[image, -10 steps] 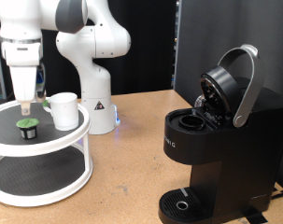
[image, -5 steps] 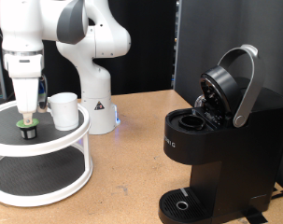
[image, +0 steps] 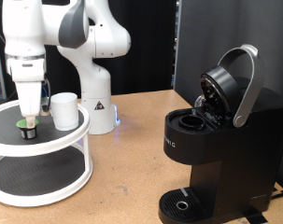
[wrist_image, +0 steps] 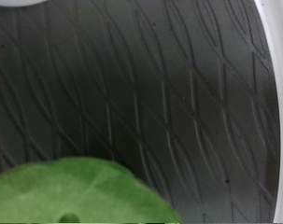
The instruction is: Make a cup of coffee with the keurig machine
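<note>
The gripper (image: 27,119) hangs straight down over the top shelf of a white two-tier stand (image: 48,149) at the exterior view's left. Its fingertips are right at a small dark pod with a green lid (image: 27,129) that sits on that shelf. The wrist view shows the green lid (wrist_image: 76,191) very close over the dark ribbed mat (wrist_image: 141,93); no fingers show there. The white cup (image: 64,109) stands on the same shelf just right of the gripper. The black keurig machine (image: 216,149) stands at the right with its lid (image: 230,84) raised and its pod chamber open.
The white robot arm base (image: 96,103) stands behind the stand. The stand's white rim (wrist_image: 276,56) edges the wrist view. A bare wooden tabletop (image: 132,177) lies between the stand and the machine. The round drip tray (image: 183,203) sits at the machine's base.
The gripper has come down a little towards the pod on the top shelf. The cup, the pod and the machine have not moved.
</note>
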